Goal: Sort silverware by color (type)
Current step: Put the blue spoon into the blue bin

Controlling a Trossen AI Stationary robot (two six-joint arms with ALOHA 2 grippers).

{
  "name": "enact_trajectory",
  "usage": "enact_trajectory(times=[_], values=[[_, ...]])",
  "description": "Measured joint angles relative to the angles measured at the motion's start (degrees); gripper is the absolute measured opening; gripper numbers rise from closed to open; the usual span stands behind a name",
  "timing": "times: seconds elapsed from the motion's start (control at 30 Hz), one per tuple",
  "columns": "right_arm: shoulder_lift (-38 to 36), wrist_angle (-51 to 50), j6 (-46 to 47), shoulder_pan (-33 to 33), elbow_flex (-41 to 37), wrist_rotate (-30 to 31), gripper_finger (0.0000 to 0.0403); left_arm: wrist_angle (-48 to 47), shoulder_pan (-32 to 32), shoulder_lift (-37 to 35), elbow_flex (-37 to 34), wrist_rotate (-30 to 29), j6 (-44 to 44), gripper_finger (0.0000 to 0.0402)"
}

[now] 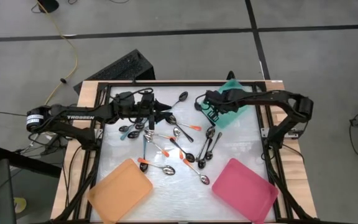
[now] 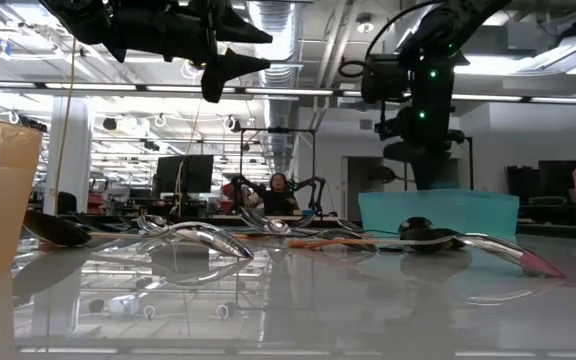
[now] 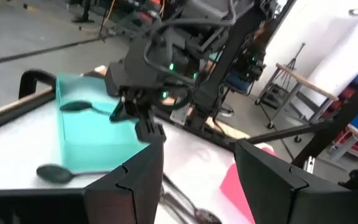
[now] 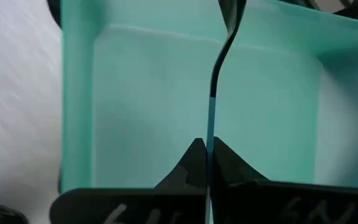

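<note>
Over the teal tray (image 4: 135, 93) at the far right of the table (image 1: 241, 143), the right gripper (image 4: 207, 155) has its fingers pinching a teal-handled spoon (image 4: 219, 56), which hangs over the tray's inside with the bowl end pointing away from the wrist. Left gripper (image 1: 163, 111) hovers over the far left part of the table, fingers (image 3: 135, 180) spread and holding nothing. Rest of the spoons (image 1: 179, 149) are still scattered mid-table in a loose pile, some with orange handles. Orange tray (image 1: 120, 191) and pink tray (image 1: 244, 190) sit at the near corners.
</note>
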Motion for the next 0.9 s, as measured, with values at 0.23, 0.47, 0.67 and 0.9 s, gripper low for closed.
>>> enact_trajectory(times=[0.23,0.47,0.67,0.9], values=[[-0.1,-2.0,-0.2,-0.6,-0.3,-3.8,0.0007,-0.5,0.0,0.0,0.0,1.2,-1.6,0.0182],[-1.0,6.7,-0.5,-1.4,-8.6,-7.2,0.0007,-0.5,0.0,0.0,0.0,1.7,-1.6,0.0182],[-0.9,10.0,-2.6,-3.1,-9.4,-8.0,0.0008,-0.4,0.0,0.0,0.0,0.9,-1.1,0.0182],[-0.8,10.8,-4.3,-4.7,-9.4,-8.4,0.0024,-0.4,0.0,0.0,0.0,0.2,-1.1,0.0183]])
